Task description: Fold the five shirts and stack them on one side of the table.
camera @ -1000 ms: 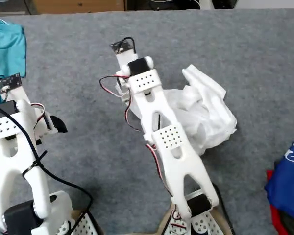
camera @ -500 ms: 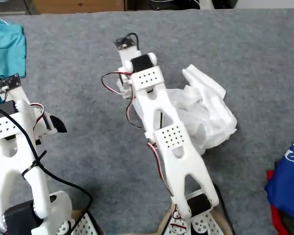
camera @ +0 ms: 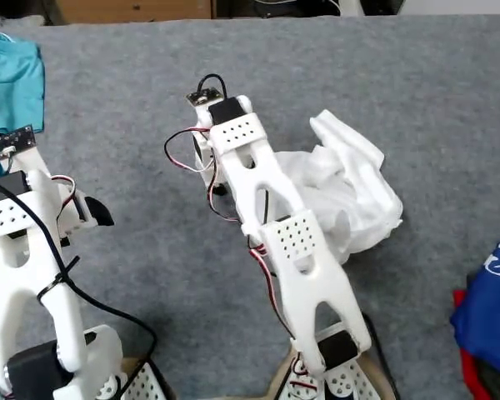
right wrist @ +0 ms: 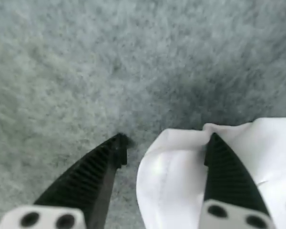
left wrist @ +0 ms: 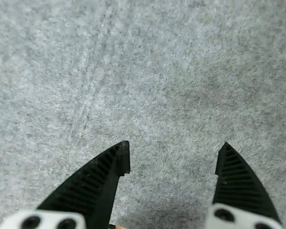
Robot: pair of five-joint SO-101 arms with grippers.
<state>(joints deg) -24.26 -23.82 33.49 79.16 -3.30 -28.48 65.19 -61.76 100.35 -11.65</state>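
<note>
Being lined up for grasp: corner of crumpled white shirt (camera: 354,196), lying right of centre on table (camera: 133,100). Fingers of right gripper (right wrist: 167,140) being held wide astride it; left gripper (left wrist: 174,150) being held wide over bare felt. Next, likely: closing on cloth.

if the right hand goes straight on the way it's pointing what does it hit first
Most likely the white shirt: the right hand is open, pointing down, and the shirt's edge lies under its gap. One side would land on the bare grey table cover instead. Depth is hard to judge.
</note>
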